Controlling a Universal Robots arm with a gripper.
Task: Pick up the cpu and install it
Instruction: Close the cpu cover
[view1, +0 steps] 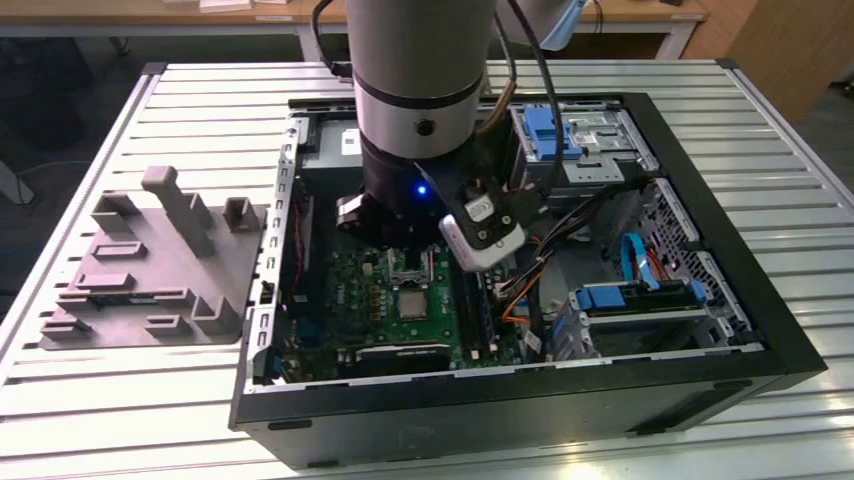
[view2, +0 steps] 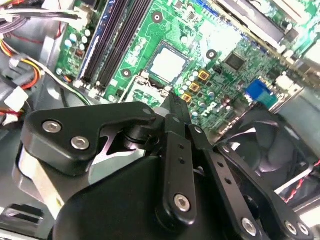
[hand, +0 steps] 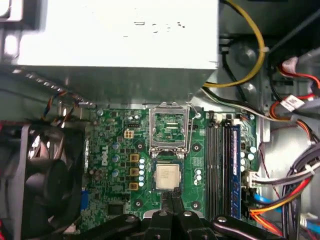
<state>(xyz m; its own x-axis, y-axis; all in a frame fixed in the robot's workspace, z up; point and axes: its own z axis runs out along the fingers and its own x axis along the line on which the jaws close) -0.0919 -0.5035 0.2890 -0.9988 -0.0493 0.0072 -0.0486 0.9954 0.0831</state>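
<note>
cpu (hand: 167, 176) | seated in motherboard socket | just beyond gripper (hand: 173, 200)

Robot lab: slatted aluminium workbench (view1: 107, 400)

A ribbed, pale metal table (view1: 120, 420) spans most of the exterior view. Along the top edge of the frame runs a wooden desk top (view1: 160, 12) on white legs. A wooden panel (view1: 787, 50) occupies the upper right corner. Dark floor (view1: 54, 90) shows at upper left.
</note>
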